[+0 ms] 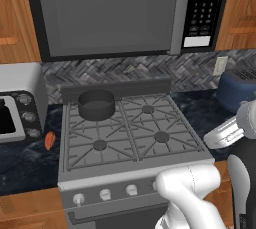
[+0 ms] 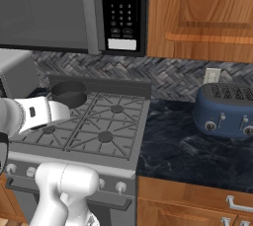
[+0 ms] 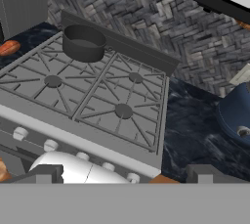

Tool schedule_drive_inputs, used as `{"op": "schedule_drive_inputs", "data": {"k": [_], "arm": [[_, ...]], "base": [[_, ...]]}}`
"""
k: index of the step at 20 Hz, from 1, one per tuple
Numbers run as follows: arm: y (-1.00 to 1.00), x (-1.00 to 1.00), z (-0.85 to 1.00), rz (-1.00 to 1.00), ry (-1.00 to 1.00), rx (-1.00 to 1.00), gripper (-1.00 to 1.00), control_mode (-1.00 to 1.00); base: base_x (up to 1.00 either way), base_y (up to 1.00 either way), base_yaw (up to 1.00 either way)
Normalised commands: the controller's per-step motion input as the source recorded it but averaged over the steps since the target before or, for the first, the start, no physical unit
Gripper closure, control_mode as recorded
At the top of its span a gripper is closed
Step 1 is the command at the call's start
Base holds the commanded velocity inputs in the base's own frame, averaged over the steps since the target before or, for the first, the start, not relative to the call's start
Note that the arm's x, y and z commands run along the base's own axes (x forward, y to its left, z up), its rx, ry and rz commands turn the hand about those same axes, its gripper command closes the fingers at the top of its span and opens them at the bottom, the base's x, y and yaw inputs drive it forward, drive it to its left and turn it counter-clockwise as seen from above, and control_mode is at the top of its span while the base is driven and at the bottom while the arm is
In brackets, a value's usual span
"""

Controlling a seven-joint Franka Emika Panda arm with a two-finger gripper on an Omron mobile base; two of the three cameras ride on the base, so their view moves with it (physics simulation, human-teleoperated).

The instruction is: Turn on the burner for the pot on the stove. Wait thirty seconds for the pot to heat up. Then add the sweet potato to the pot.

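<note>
Ahead of the gripper, across the range:
Gripper [image 3: 122, 174]: jaws spread wide, nothing between them, hovering off the front edge of the stove [image 3: 146, 157].
Pot [image 3: 84, 43]: far back-left of the gripper, on the rear left burner.
Sweet potato [image 3: 9, 48]: far left, on the dark counter beside the stove, by the toaster oven [image 1: 17, 103].
Knobs [image 1: 105, 194]: along the stove front, just below the gripper.
Blue toaster [image 2: 225, 109]: well off to the right.

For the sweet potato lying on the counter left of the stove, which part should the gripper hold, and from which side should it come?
Grip the sweet potato across its narrow middle, coming down from above. It lies flat on the dark counter between the toaster oven and the stove, so both sides look crowded. The open gripper should probably close across the short width.
</note>
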Motion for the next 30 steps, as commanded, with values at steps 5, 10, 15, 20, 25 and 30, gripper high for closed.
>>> {"op": "schedule_drive_inputs", "data": {"k": [5, 10, 15, 20, 25, 30], "arm": [[0.00, 0.00, 0.00, 0.00, 0.00, 0.00, -1.00, -1.00], [0.00, 0.00, 0.00, 0.00, 0.00, 0.00, -1.00, -1.00], [0.00, 0.00, 0.00, 0.00, 0.00, 0.00, -1.00, -1.00], [0.00, 0.00, 0.00, 0.00, 0.00, 0.00, -1.00, -1.00], [0.00, 0.00, 0.00, 0.00, 0.00, 0.00, -1.00, -1.00], [0.00, 0.00, 0.00, 0.00, 0.00, 0.00, -1.00, -1.00]], "base": [[0.00, 0.00, 0.00], [0.00, 0.00, 0.00], [0.00, 0.00, 0.00], [0.00, 0.00, 0.00], [0.00, 0.00, 0.00], [0.00, 0.00, 0.00]]}}
